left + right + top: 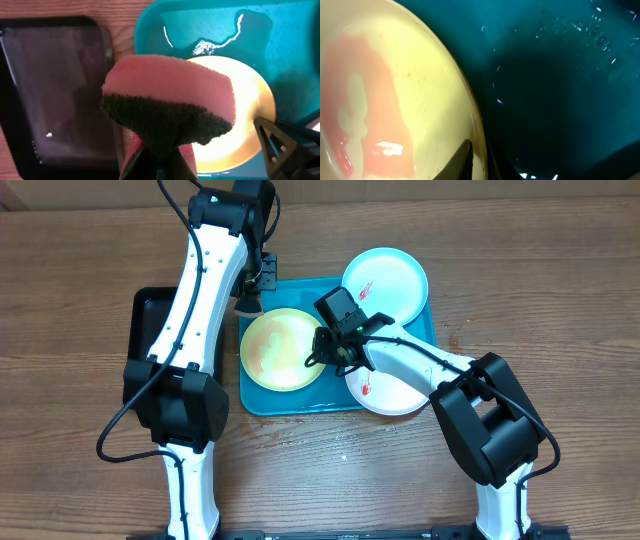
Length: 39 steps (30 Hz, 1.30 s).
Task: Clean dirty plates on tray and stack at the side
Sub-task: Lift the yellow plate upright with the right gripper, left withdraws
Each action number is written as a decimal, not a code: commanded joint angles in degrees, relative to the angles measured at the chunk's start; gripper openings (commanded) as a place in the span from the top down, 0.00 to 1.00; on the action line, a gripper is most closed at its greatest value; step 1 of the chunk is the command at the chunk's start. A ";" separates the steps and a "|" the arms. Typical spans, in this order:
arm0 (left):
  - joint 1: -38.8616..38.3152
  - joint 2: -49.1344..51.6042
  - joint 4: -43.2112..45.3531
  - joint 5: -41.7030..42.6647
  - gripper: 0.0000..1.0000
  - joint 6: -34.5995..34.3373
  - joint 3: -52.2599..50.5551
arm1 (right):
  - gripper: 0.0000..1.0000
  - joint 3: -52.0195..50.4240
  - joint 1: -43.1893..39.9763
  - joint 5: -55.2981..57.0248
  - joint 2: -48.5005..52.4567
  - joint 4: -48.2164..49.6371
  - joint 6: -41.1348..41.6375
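At the left of the overhead frame a black tray (150, 320) is lying on the wooden table (520, 240), partly under the left arm. Just right of it, the left gripper (250, 292) is hanging over the upper left corner of the teal tray (300, 402). Its jaws are clamping a pink sponge (170, 85) with the dark scrubbing face turned toward the wrist camera.

Below the sponge, the yellow plate (280, 350) is sitting in the left half of the teal tray and is showing a pinkish patch (370, 125) on its surface. The sponge is not touching the plate. A thin pool of water (220, 35) is glinting on the tray floor beyond the plate.

At the plate's right edge the right gripper (322, 350) is straddling the rim, its jaws nearly together with one finger (462, 160) inside the rim.

Further right, a light blue plate (390, 280) with a red smear is resting on the tray's upper right corner. A white plate (395, 392), also marked red, is lying at the lower right, under the right arm.
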 commanded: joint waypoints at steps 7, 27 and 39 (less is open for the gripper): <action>2.03 -0.52 0.57 3.72 0.96 -1.25 0.79 | 0.96 -1.51 0.70 -0.52 1.40 -1.11 -1.51; 6.43 -0.52 -1.75 9.11 0.96 -1.22 0.66 | 0.96 4.83 7.72 36.04 -16.02 -18.73 -7.50; 6.43 -0.52 -2.01 9.11 0.96 -1.22 0.66 | 0.96 4.83 16.41 60.22 -16.00 -20.83 -7.48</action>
